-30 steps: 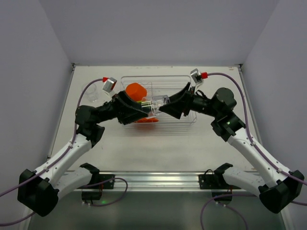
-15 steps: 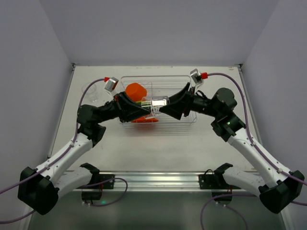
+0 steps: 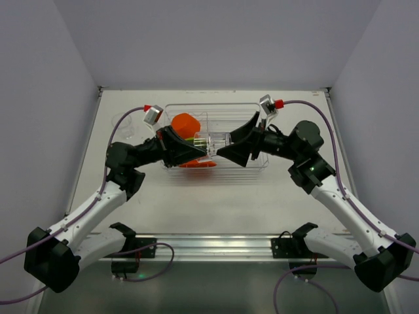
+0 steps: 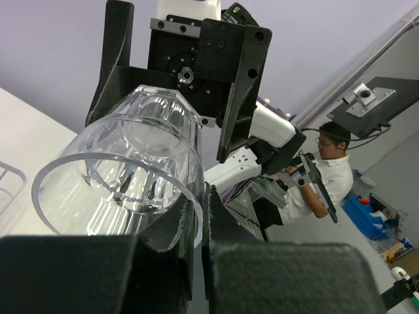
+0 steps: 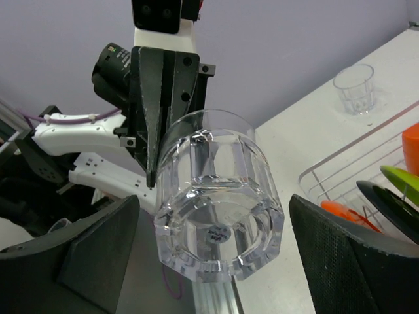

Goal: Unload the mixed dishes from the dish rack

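1. top: left arm [image 3: 98,196] and right arm [image 3: 340,196] bend inward, meeting at one tumbler [image 3: 215,140] above rack [image 3: 258,163]; one cup [image 3: 185,123] inside.
2. left wrist: left gripper [image 4: 198,216] clamped on tumbler rim.
3. right wrist: right gripper [image 5: 216,261] spread wide; second tumbler [image 5: 354,88] on table [image 5: 314,124].

clear tumbler [image 5: 219,216]: rim pinched by left claw [image 5: 152,180] | right claw [image 5: 226,261]: fingers wide either side | second tumbler [image 5: 353,88]: upright, well apart
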